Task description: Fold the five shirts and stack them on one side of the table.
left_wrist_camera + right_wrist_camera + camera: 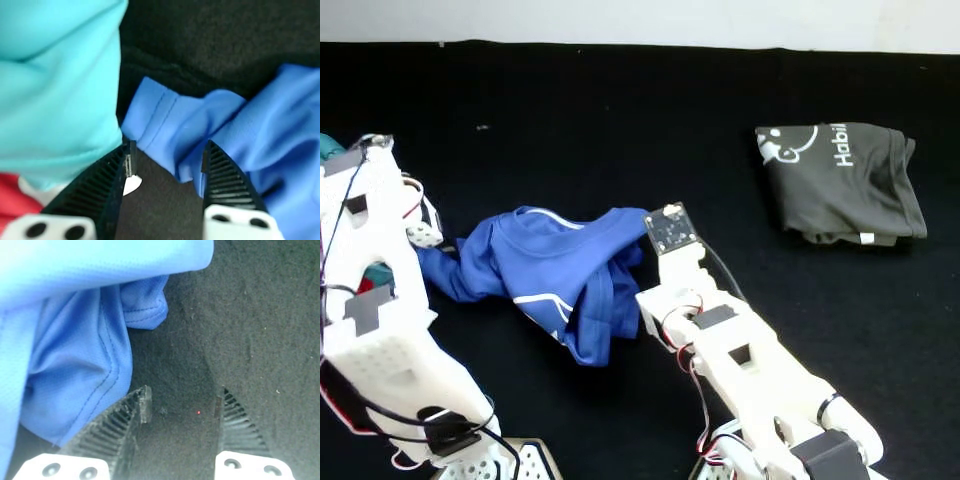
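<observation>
The blue shirt (555, 275) lies crumpled in a heap on the black table (620, 110), between the 2 arms and not yet folded. The left gripper (168, 152) hangs spread open low over the cloth. A hemmed edge of the blue shirt sits just ahead of its fingertips and reaches in beside 1 jaw, but nothing is pinched. The right gripper (182, 400) is likewise released, its jaws apart over bare table, with the other end of the blue shirt bunched just beside 1 jaw. I judge that each arm stands at its own end of the garment so that the 2 can take opposite edges and draw it flat for folding.

A teal shirt (55, 75) and a bit of red cloth (12, 207) sit right beside the left gripper, probably waiting their turn. The black shirt (845, 180) lies folded, well apart at the far right, which looks like the side chosen for the stack, so 1 of 5 seems done. It bears a white logo and white lettering on its top face, and a small white tag (866, 238) shows at its near hem. The blue shirt carries thin white piping but no writing that I can see
</observation>
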Controlling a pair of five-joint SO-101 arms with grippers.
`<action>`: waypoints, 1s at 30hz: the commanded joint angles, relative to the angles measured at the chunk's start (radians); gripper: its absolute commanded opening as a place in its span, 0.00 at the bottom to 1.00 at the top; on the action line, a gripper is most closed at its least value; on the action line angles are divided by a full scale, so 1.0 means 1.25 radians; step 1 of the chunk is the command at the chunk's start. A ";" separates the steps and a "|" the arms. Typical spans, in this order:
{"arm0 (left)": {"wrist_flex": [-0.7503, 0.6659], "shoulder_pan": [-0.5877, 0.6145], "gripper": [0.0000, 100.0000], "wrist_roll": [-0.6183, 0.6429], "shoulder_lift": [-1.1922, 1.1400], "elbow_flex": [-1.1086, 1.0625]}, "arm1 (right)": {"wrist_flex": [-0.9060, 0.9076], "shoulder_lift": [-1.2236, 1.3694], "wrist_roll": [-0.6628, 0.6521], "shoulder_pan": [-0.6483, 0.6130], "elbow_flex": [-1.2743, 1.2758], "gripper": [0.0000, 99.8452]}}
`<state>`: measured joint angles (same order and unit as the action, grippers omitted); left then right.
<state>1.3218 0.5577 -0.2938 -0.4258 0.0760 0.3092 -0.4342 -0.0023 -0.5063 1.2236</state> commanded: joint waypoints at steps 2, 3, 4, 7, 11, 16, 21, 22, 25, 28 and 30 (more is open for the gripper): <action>-0.015 -0.006 0.22 -0.005 -0.008 0.029 | -0.015 0.002 0.007 0.008 -0.018 0.21; -0.012 -0.012 0.21 -0.005 -0.008 0.029 | -0.015 0.002 0.007 0.008 -0.018 0.21; -0.009 -0.020 0.18 -0.005 -0.007 0.029 | -0.015 0.002 0.007 0.008 -0.018 0.21; -0.007 -0.060 0.00 -0.004 -0.007 0.029 | -0.015 0.002 0.007 0.008 -0.018 0.21; -0.004 -0.127 0.01 -0.004 -0.002 0.035 | -0.015 0.002 0.007 0.008 -0.018 0.21; 0.113 -0.206 0.01 0.039 0.071 0.164 | -0.015 0.002 0.007 0.008 -0.018 0.21; 0.275 -0.299 0.01 0.075 0.185 0.388 | -0.015 0.002 0.007 0.008 -0.018 0.21; 0.298 -0.320 0.01 0.075 0.206 0.429 | -0.015 0.002 0.007 0.008 -0.018 0.21; 0.327 -0.374 0.01 0.075 0.257 0.515 | -0.015 0.002 0.007 0.008 -0.018 0.21; 0.324 -0.429 0.01 0.075 0.299 0.555 | -0.015 -0.006 0.007 0.018 -0.015 0.21; 0.323 -0.473 0.01 0.076 0.317 0.565 | -0.013 -0.007 0.011 0.053 -0.018 0.21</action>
<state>1.7192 0.0376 -0.2079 -0.0990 0.7281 0.3092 -0.4342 -0.0023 -0.4941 1.2236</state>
